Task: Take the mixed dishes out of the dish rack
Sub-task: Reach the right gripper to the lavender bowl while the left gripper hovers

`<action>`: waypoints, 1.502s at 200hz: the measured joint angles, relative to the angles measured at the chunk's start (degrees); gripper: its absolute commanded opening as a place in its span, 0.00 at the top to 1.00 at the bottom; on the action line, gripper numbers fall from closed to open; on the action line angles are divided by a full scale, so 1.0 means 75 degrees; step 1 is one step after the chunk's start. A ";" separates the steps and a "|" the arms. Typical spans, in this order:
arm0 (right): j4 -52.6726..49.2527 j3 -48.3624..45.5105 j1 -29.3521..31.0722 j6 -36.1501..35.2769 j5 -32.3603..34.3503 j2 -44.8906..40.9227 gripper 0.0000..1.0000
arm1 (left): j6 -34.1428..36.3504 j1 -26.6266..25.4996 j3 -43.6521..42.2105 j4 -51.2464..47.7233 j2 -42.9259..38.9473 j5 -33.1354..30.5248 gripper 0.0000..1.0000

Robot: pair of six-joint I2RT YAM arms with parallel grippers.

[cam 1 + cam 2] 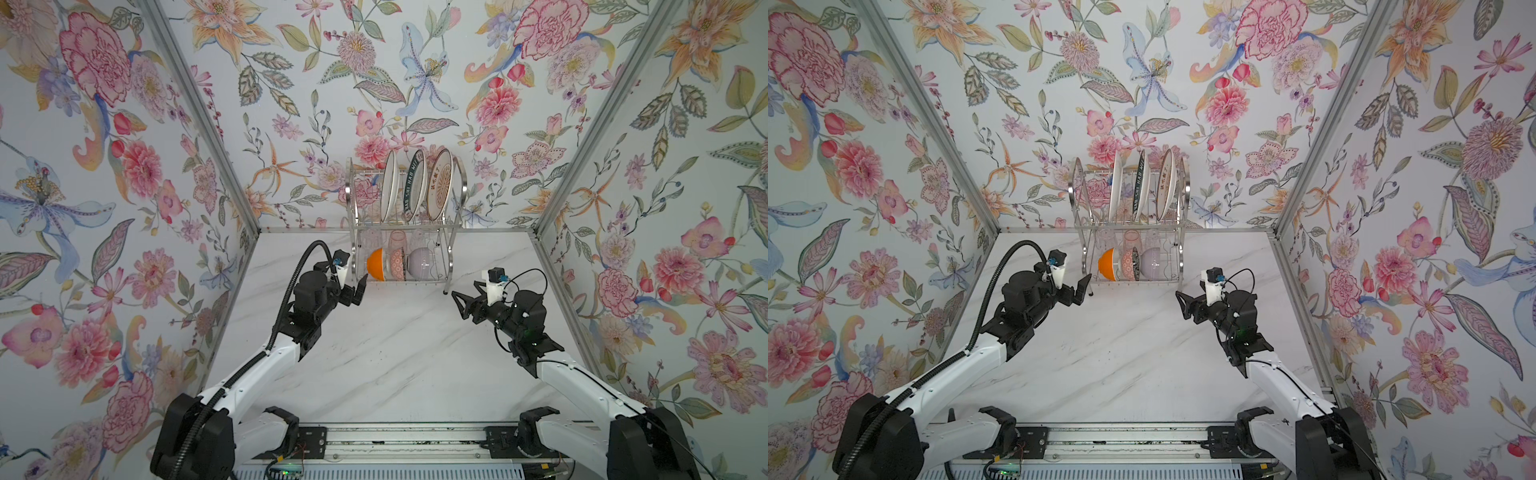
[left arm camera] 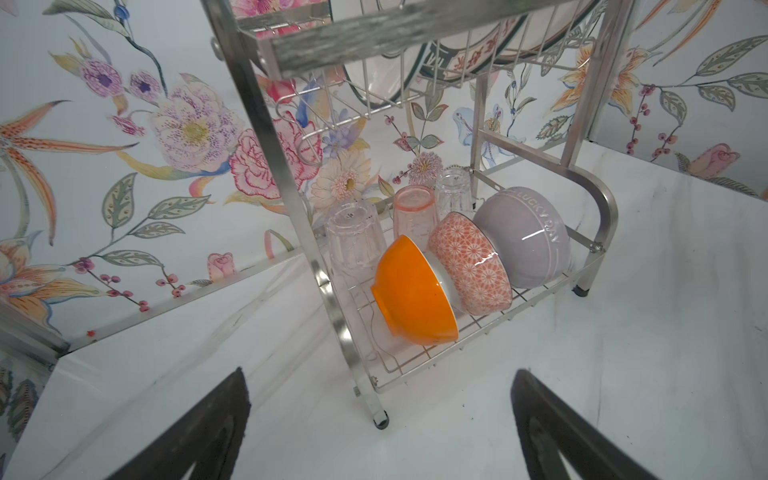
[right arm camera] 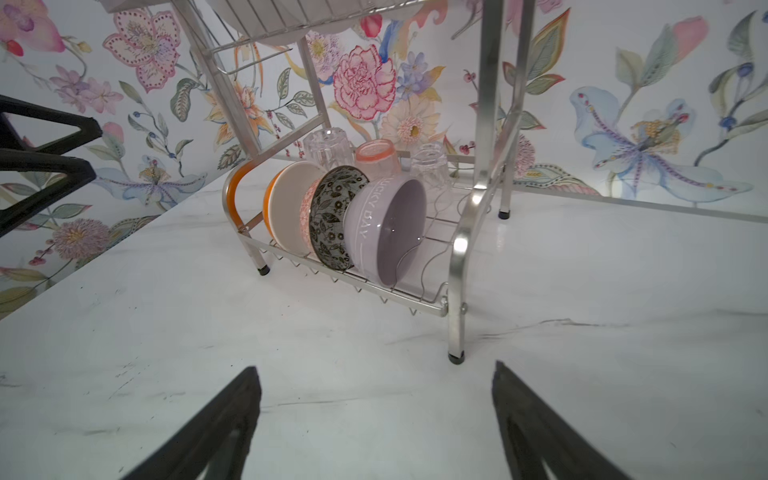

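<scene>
The steel dish rack [image 1: 455,195] [image 1: 1077,195] stands at the back of the marble table. Its upper tier holds a white plate [image 1: 389,187], a teal-lettered plate [image 1: 415,187] and an orange sunburst plate [image 1: 439,187], all on edge. On the lower tier lean an orange bowl [image 2: 411,291], a leaf-patterned bowl [image 3: 332,216] and a lilac bowl [image 3: 390,228]. Behind them stand a pink glass [image 2: 413,212] and two clear glasses [image 2: 353,237] [image 2: 453,191]. My left gripper [image 1: 357,293] [image 2: 380,372] is open beside the rack's front left leg. My right gripper [image 1: 458,305] [image 3: 375,365] is open and empty near the front right leg.
Flowered walls close in the table [image 1: 395,353] on three sides, with metal corner posts [image 1: 540,224]. A rail with the arm bases [image 1: 399,440] runs along the front edge. The left arm's black cable [image 1: 291,282] arcs above its wrist.
</scene>
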 measured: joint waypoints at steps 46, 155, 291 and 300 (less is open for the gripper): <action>0.1032 0.0391 0.0396 0.0277 -0.0146 0.1367 0.36 | -0.0169 -0.0137 -0.0038 0.0195 0.0087 0.0364 0.01; 0.3144 0.1833 0.0536 0.1387 -0.0353 0.4532 0.43 | -0.0227 -0.0149 -0.0621 0.0609 0.0087 0.1139 0.01; 0.3311 0.3162 0.0527 0.1585 -0.0758 0.5965 0.41 | -0.0350 -0.0152 -0.0702 0.0635 0.0093 0.1338 0.01; 0.3308 0.3229 0.0527 0.1585 -0.0796 0.6047 0.41 | -0.0373 -0.0152 -0.0702 0.0653 0.0114 0.1341 0.01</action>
